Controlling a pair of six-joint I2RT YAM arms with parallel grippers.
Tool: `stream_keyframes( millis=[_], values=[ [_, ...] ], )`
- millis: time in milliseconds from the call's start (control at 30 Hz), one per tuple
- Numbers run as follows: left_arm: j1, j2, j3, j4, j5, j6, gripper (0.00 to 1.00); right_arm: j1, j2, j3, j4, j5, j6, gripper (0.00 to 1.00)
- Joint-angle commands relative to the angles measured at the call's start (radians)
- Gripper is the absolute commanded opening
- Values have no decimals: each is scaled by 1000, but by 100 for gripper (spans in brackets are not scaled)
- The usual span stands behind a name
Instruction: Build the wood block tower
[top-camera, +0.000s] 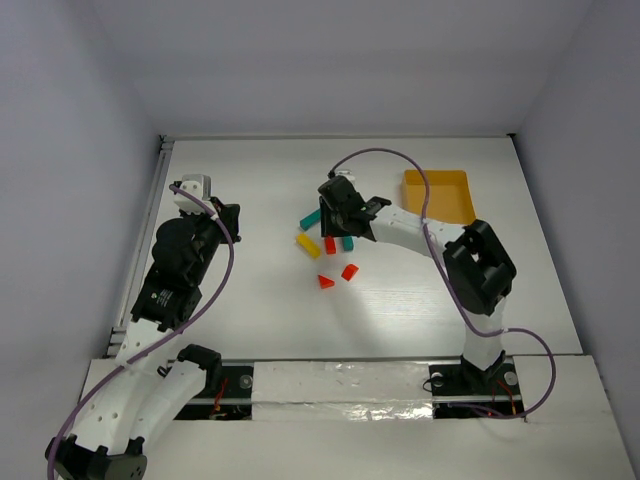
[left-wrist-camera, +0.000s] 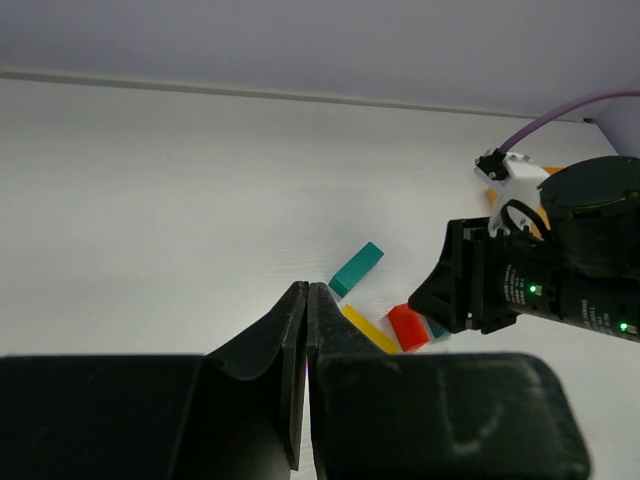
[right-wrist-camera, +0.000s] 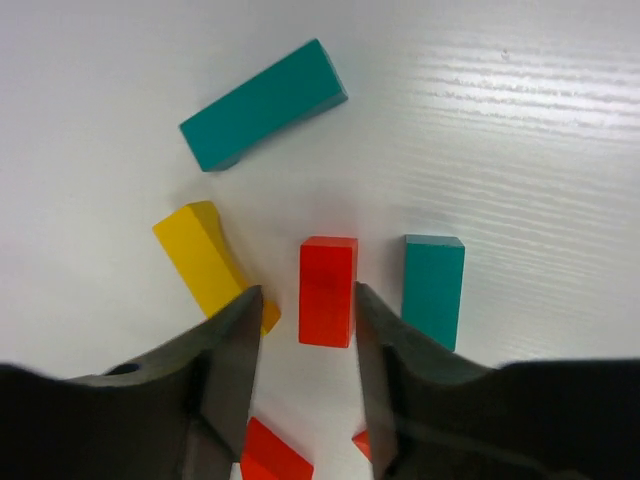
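The wood blocks lie loose and flat on the white table, none stacked. The right wrist view shows a long teal bar (right-wrist-camera: 262, 105), a yellow bar (right-wrist-camera: 212, 262), a short red block (right-wrist-camera: 328, 290), a short teal block (right-wrist-camera: 433, 290) and two red wedges (right-wrist-camera: 275, 455) (right-wrist-camera: 365, 443). My right gripper (right-wrist-camera: 306, 298) hangs open over the red block, one finger on each side, with a gap on the left. From above, the right gripper (top-camera: 337, 212) is over the cluster (top-camera: 330, 245). My left gripper (left-wrist-camera: 307, 290) is shut and empty, left of the blocks.
A yellow-orange square tray (top-camera: 440, 195) stands at the back right, beside the right arm. The left arm (top-camera: 180, 260) rests along the table's left side. A purple cable (top-camera: 385, 153) arcs over the right arm.
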Motion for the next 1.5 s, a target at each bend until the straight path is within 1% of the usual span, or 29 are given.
stream_keyframes(
  millis=[0,33,67,167,233,333,400,433,467,500,567,767,933,1000,1167,1200,1333,1467],
  values=[
    [6,-18,7,39,17,-5,0,0,-64,40,19,-26,-32,41],
    [6,-16,7,41,19,-5,0,0,-61,43,22,-48,-44,30],
    [6,-16,8,41,19,-5,0,0,-40,63,22,-83,-52,16],
    [6,-18,7,39,17,-5,0,34,23,149,-23,-103,-79,1],
    [6,-20,7,39,13,-3,0,46,77,183,-40,-108,-87,1],
    [6,-26,5,39,10,-3,0,46,114,216,-40,-100,-86,3],
    [6,-23,5,39,11,-3,0,46,133,255,-65,-77,-89,7],
    [6,-21,7,39,14,-3,0,46,152,265,-70,-76,-95,11],
    [6,-20,7,39,16,-3,0,46,160,275,-74,-74,-99,28],
    [6,-20,7,39,16,-3,0,46,167,287,-89,-82,-101,36],
    [6,-21,7,39,16,-3,0,46,184,304,-93,-86,-109,43],
    [6,-20,7,39,14,-3,0,46,227,333,-103,-132,-122,44],
    [6,-18,7,39,14,-3,0,46,250,338,-74,-212,-124,45],
    [6,-16,7,39,14,-3,0,46,259,347,-64,-240,-122,47],
    [6,-20,7,39,14,-3,0,46,278,358,-56,-246,-124,48],
    [6,-17,7,39,14,-3,0,46,279,361,-54,-276,-128,49],
    [6,-16,7,39,17,-5,0,65,293,376,-53,-296,-165,50],
    [6,-16,7,39,16,-5,0,86,322,440,-94,-319,-213,50]
  ],
)
